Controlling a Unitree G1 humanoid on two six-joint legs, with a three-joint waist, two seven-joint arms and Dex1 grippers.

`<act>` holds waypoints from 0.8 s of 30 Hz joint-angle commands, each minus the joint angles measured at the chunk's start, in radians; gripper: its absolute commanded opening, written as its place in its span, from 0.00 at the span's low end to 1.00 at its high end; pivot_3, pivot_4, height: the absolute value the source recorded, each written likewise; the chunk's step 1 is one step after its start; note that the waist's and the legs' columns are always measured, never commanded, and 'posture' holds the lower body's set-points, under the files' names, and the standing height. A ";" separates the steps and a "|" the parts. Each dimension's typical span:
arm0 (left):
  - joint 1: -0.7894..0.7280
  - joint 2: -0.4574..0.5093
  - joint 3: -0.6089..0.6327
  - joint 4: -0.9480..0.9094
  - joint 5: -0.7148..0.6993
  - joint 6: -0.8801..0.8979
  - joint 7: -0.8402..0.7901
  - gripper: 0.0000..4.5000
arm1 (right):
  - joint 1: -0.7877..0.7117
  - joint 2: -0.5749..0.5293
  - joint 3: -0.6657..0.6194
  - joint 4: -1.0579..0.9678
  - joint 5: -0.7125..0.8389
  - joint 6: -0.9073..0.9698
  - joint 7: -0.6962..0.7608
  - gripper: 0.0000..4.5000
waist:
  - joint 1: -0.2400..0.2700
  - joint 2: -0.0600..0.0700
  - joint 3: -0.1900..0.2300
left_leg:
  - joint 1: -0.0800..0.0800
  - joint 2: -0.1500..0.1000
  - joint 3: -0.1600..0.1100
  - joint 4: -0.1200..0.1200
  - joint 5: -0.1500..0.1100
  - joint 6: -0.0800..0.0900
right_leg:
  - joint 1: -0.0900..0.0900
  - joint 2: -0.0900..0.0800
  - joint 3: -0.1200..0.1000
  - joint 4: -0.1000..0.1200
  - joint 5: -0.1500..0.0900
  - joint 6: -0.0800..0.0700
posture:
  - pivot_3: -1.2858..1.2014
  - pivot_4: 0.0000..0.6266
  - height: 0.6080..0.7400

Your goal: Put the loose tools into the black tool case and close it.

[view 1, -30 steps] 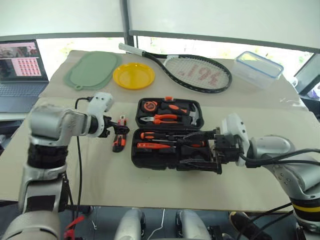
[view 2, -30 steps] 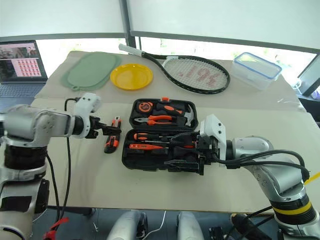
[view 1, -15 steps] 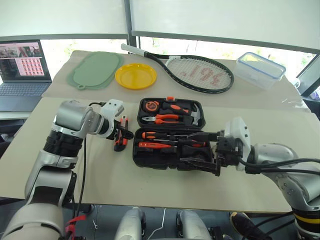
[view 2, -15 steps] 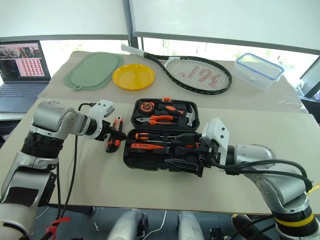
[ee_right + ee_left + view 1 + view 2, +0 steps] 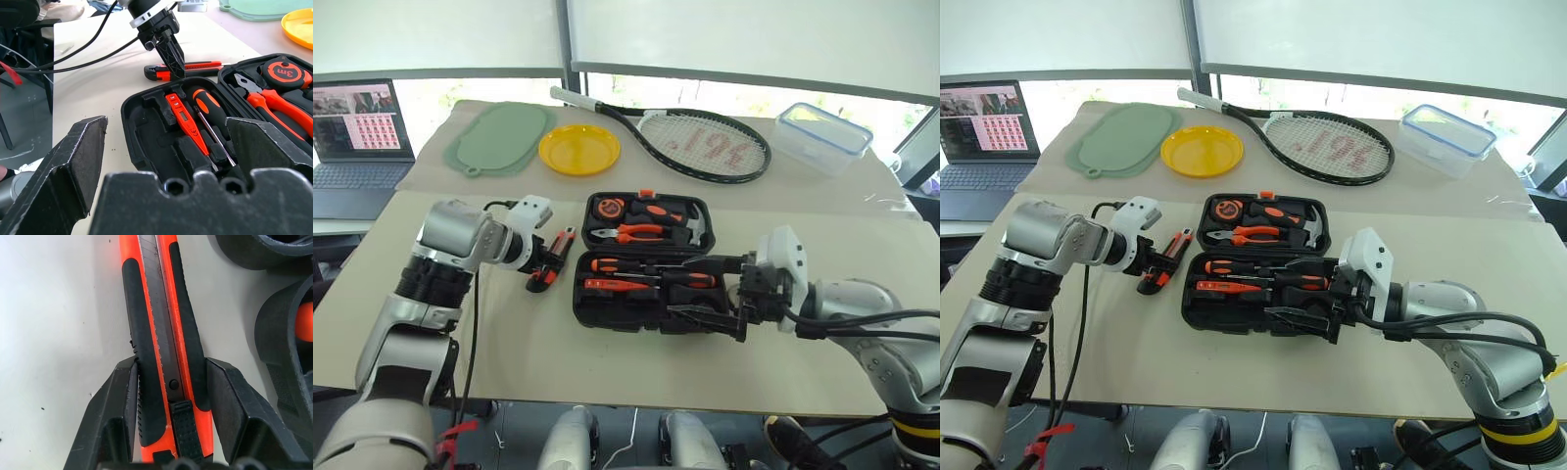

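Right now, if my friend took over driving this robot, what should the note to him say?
Left tool: fingers on both sides of the knife, which lies on the table left of the case. Grip not sure.
Right tool: open, by the case's right end, holding nothing.
Case: open, with screwdrivers in the near half and pliers and tape measure in the far half.
Left: knife into case, then close the lid.

The left hand (image 5: 1157, 266) straddles the utility knife (image 5: 1163, 259) beside the open black tool case (image 5: 1234, 304).
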 commanded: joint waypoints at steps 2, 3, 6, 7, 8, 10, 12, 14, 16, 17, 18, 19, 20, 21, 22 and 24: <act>0.026 0.109 0.002 0.022 0.060 -0.221 -0.089 0.36 | 0.002 -0.035 -0.048 -0.030 0.041 0.018 0.017 1.00 | -0.009 0.000 0.000 | 0.000 0.001 0.001 0.000 0.000 0.000 | -0.001 0.001 0.000 0.000 0.000 -0.001 | 0.52 0.24 0.99; 0.021 0.124 0.016 0.014 0.056 -0.288 -0.127 0.36 | 0.007 -0.044 -0.058 -0.029 0.060 0.032 0.022 1.00 | -0.011 0.000 0.000 | 0.000 0.001 0.001 -0.001 0.000 -0.001 | -0.001 0.001 0.000 0.000 0.000 -0.002 | 0.52 0.24 0.99; -0.029 0.150 0.069 -0.014 -0.004 -0.410 -0.288 0.36 | 0.033 -0.077 -0.103 -0.035 0.138 0.072 0.049 1.00 | -0.005 -0.001 0.001 | -0.003 0.002 0.000 -0.002 0.001 -0.001 | -0.004 0.001 -0.001 -0.001 0.000 -0.002 | 0.52 0.24 0.99; -0.038 0.163 0.066 -0.034 -0.013 -0.456 -0.353 0.36 | 0.042 -0.085 -0.114 -0.041 0.143 0.071 0.053 1.00 | 0.002 -0.002 0.001 | -0.004 0.002 0.000 -0.002 0.001 -0.001 | -0.004 0.001 -0.001 -0.001 0.000 -0.002 | 0.52 0.24 0.99; -0.041 0.176 0.054 -0.057 -0.012 -0.505 -0.414 0.36 | 0.049 -0.092 -0.122 -0.045 0.142 0.069 0.049 1.00 | 0.007 -0.002 0.001 | -0.005 0.001 0.000 -0.002 0.001 -0.001 | -0.004 0.000 -0.003 -0.003 0.000 -0.002 | 0.52 0.24 0.99; -0.037 0.201 0.013 -0.123 -0.011 -0.589 -0.543 0.36 | 0.068 -0.104 -0.132 -0.051 0.125 0.065 0.038 1.00 | 0.010 -0.002 0.001 | -0.006 0.001 0.000 -0.001 -0.001 0.001 | -0.003 -0.001 -0.003 -0.004 0.000 -0.001 | 0.52 0.24 0.99; -0.028 0.203 -0.021 -0.196 -0.016 -0.678 -0.662 0.36 | 0.101 -0.116 -0.144 -0.070 0.106 0.055 0.037 1.00 | 0.012 -0.002 0.001 | -0.006 0.000 0.001 0.000 -0.002 0.003 | -0.002 -0.002 -0.003 -0.005 -0.001 0.000 | 0.52 0.24 0.99; -0.027 0.193 -0.050 -0.253 -0.022 -0.734 -0.758 0.36 | 0.130 -0.123 -0.154 -0.085 0.091 0.044 0.032 1.00 | 0.013 -0.002 0.001 | -0.006 0.000 0.001 0.000 -0.002 0.003 | -0.002 -0.002 -0.003 -0.006 -0.001 0.001 | 0.52 0.24 0.99; -0.055 0.150 -0.124 -0.288 -0.005 -0.748 -0.821 0.36 | 0.150 -0.107 -0.174 -0.094 0.077 0.046 -0.017 1.00 | 0.013 -0.002 0.001 | -0.006 0.000 0.002 0.000 -0.002 0.003 | -0.002 -0.001 -0.002 -0.005 -0.001 0.001 | 0.52 0.24 0.99; -0.066 0.132 -0.149 -0.295 0.005 -0.754 -0.840 0.36 | 0.154 -0.099 -0.182 -0.095 0.077 0.050 -0.034 1.00 | 0.013 -0.002 0.001 | -0.005 -0.001 0.002 0.001 -0.002 0.003 | -0.001 -0.001 -0.002 -0.005 -0.001 0.001 | 0.52 0.24 0.99; -0.077 0.114 -0.186 -0.305 0.017 -0.749 -0.864 0.36 | 0.169 -0.095 -0.190 -0.106 0.082 0.054 -0.045 1.00 | 0.013 -0.002 0.001 | -0.005 -0.001 0.002 0.001 -0.002 0.003 | -0.001 -0.001 -0.002 -0.004 -0.001 0.001 | 0.52 0.24 0.99; -0.083 0.103 -0.207 -0.309 0.024 -0.746 -0.881 0.36 | 0.179 -0.094 -0.195 -0.114 0.086 0.056 -0.050 1.00 | 0.013 -0.002 0.001 | -0.005 -0.001 0.002 0.002 -0.002 0.003 | -0.002 -0.001 -0.002 -0.004 -0.001 0.001 | 0.52 0.24 0.99; -0.091 0.086 -0.242 -0.304 0.055 -0.747 -0.880 0.36 | 0.195 -0.094 -0.200 -0.129 0.090 0.059 -0.055 1.00 | 0.012 -0.002 0.001 | -0.006 -0.001 0.001 0.003 -0.002 0.003 | -0.002 0.000 -0.002 -0.004 -0.001 0.001 | 0.52 0.24 0.99; -0.100 0.057 -0.275 -0.288 0.095 -0.753 -0.858 0.36 | 0.210 -0.094 -0.207 -0.143 0.095 0.062 -0.063 1.00 | 0.011 -0.002 0.001 | -0.006 -0.001 0.001 0.002 -0.002 0.003 | -0.002 0.000 -0.001 -0.004 -0.001 0.001 | 0.52 0.24 0.99; -0.109 0.032 -0.299 -0.270 0.126 -0.747 -0.835 0.36 | 0.220 -0.093 -0.214 -0.154 0.099 0.065 -0.072 1.00 | 0.011 -0.002 0.001 | -0.006 -0.001 0.001 0.002 -0.002 0.003 | -0.002 0.000 -0.001 -0.003 -0.001 0.001 | 0.52 0.24 0.99; -0.127 -0.001 -0.337 -0.246 0.153 -0.718 -0.834 0.36 | 0.238 -0.088 -0.231 -0.170 0.106 0.070 -0.096 1.00 | 0.011 -0.002 0.001 | -0.006 -0.001 0.001 0.002 -0.002 0.003 | -0.002 0.000 -0.001 -0.003 -0.001 0.001 | 0.52 0.24 0.99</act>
